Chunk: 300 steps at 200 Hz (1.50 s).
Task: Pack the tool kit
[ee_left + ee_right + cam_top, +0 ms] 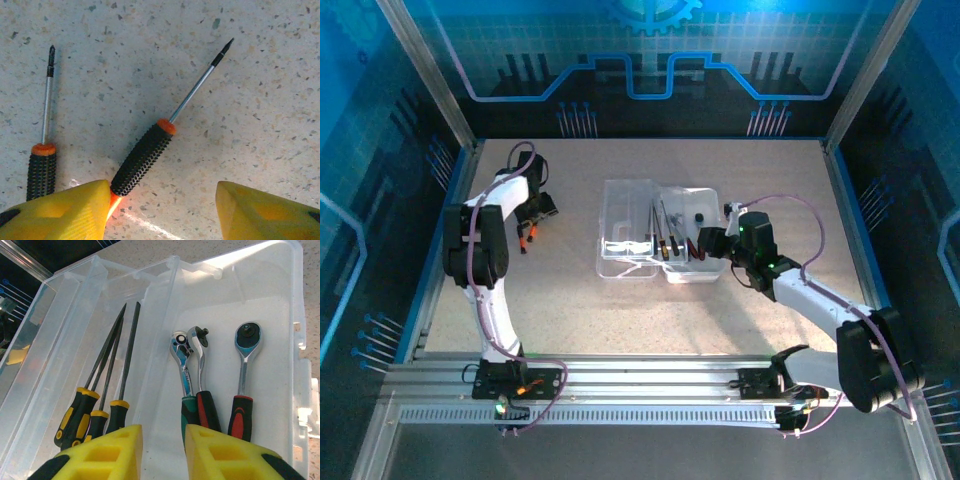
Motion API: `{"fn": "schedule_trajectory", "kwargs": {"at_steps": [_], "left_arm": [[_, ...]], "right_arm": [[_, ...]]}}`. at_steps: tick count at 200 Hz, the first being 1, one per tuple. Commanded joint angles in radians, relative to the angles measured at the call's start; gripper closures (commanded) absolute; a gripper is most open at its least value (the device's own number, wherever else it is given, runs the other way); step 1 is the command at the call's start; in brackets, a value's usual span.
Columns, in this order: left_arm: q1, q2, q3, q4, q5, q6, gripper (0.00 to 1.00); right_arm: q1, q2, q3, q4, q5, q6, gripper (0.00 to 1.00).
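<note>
The clear tool kit case [625, 190] lies open mid-table. In its left trough [65, 340] lie several black-and-yellow-handled files [107, 365]. The right trough holds three ratchets [243, 370]. My right gripper [163, 435] hovers over the case's right side, fingers a narrow gap apart with nothing between them. At the far left, my left gripper [162, 210] stands open just above the table [528, 225]. An orange-and-black screwdriver [145, 157] lies slanted, its butt end hidden beneath the left finger [75, 210]. A second such screwdriver [42, 167] lies left of it.
The speckled table [720, 320] is bounded by blue side walls and an aluminium rail [650, 380] at the near edge. A small dark part [699, 216] sits in the case's right half.
</note>
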Motion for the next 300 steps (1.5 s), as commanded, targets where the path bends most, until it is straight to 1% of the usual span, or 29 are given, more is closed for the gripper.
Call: {"fn": "schedule_trajectory", "kwargs": {"at_steps": [1, 7, 12, 23, 45, 64, 76, 106, 128, 153, 173, 202, 221, 253, 272, 300], "left_arm": [[0.025, 0.048, 0.045, -0.069, 0.007, 0.039, 0.42], [0.029, 0.062, 0.053, -0.081, 0.022, 0.036, 0.43], [0.032, 0.071, 0.060, -0.086, 0.036, 0.032, 0.47], [0.034, 0.081, 0.056, -0.076, 0.066, 0.031, 0.51], [0.034, 0.089, 0.057, -0.073, 0.071, 0.027, 0.62], [0.028, 0.085, 0.050, -0.066, 0.073, 0.034, 0.64], [0.021, 0.084, 0.046, -0.066, 0.072, 0.040, 0.68], [-0.028, 0.082, 0.044, -0.064, 0.048, 0.075, 0.82], [-0.066, 0.075, 0.038, -0.051, 0.052, 0.092, 0.88], [-0.113, 0.037, 0.015, -0.042, 0.043, 0.099, 1.00], [-0.143, -0.049, -0.051, -0.009, 0.026, 0.079, 1.00], [-0.171, -0.246, -0.162, 0.029, 0.026, 0.051, 1.00], [-0.192, -0.345, -0.184, 0.014, 0.011, 0.056, 1.00], [-0.227, -0.437, -0.184, -0.024, 0.014, 0.043, 1.00], [-0.288, -0.468, -0.161, -0.046, 0.018, 0.020, 1.00], [-0.431, -0.494, -0.122, -0.035, 0.034, -0.041, 1.00]], "right_arm": [[-0.014, 0.006, -0.009, 0.035, 0.005, 0.009, 0.71], [-0.013, 0.006, -0.008, 0.034, 0.005, 0.009, 0.71], [-0.013, 0.006, -0.008, 0.034, 0.005, 0.009, 0.71], [-0.014, 0.007, -0.011, 0.038, 0.006, 0.010, 0.71], [-0.016, 0.011, -0.012, 0.040, 0.003, 0.014, 0.71], [-0.017, 0.010, -0.012, 0.041, 0.001, 0.014, 0.71], [-0.019, 0.006, -0.013, 0.039, 0.000, 0.015, 0.72], [-0.022, -0.002, -0.015, 0.039, -0.003, 0.018, 0.72], [-0.025, -0.003, -0.015, 0.040, -0.011, 0.023, 0.72], [-0.025, -0.011, -0.017, 0.040, -0.010, 0.023, 0.72], [-0.027, -0.010, -0.018, 0.040, -0.015, 0.024, 0.73], [-0.028, -0.012, -0.019, 0.043, -0.017, 0.027, 0.73], [-0.029, -0.012, -0.019, 0.045, -0.020, 0.029, 0.73], [-0.028, -0.017, -0.022, 0.050, -0.025, 0.035, 0.73], [-0.028, -0.022, -0.028, 0.056, -0.020, 0.037, 0.73], [-0.028, -0.038, -0.046, 0.060, -0.006, 0.043, 0.73]]}}
